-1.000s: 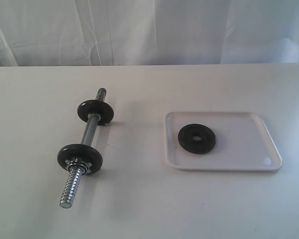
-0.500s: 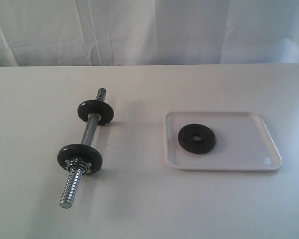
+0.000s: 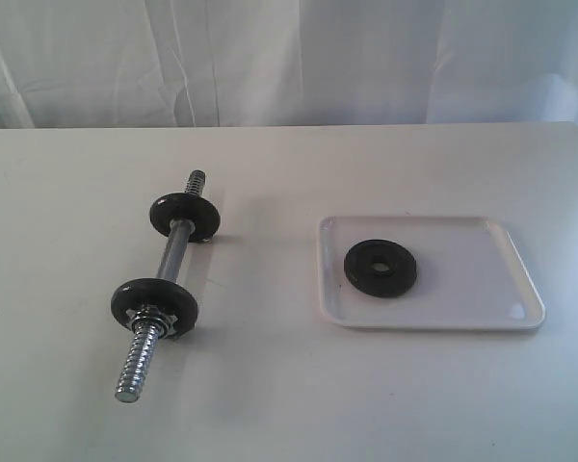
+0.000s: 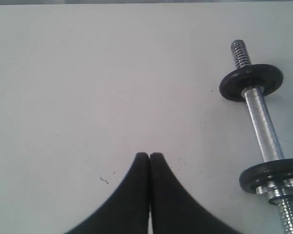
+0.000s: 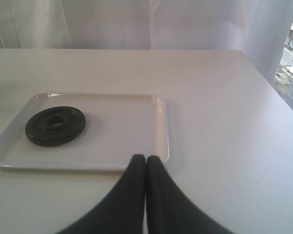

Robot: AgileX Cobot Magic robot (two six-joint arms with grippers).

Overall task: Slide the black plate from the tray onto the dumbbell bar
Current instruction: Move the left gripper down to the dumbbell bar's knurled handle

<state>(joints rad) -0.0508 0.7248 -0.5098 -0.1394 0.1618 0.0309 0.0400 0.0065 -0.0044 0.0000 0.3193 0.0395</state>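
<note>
Round matte-black iron plate point(image 3: 380, 268), flat in white plastic tray point(image 3: 462, 279): likely heavy, rigid; pinch rim-to-hole. Left gripper point(image 4: 149, 158), right gripper point(image 5: 145, 160): fingers together, empty.

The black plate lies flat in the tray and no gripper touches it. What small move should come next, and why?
Probably the right gripper should open and reach toward the black plate. It is shut and apart from the plate, which lies flat in the tray and must be gripped before it can go onto the dumbbell bar.
</note>
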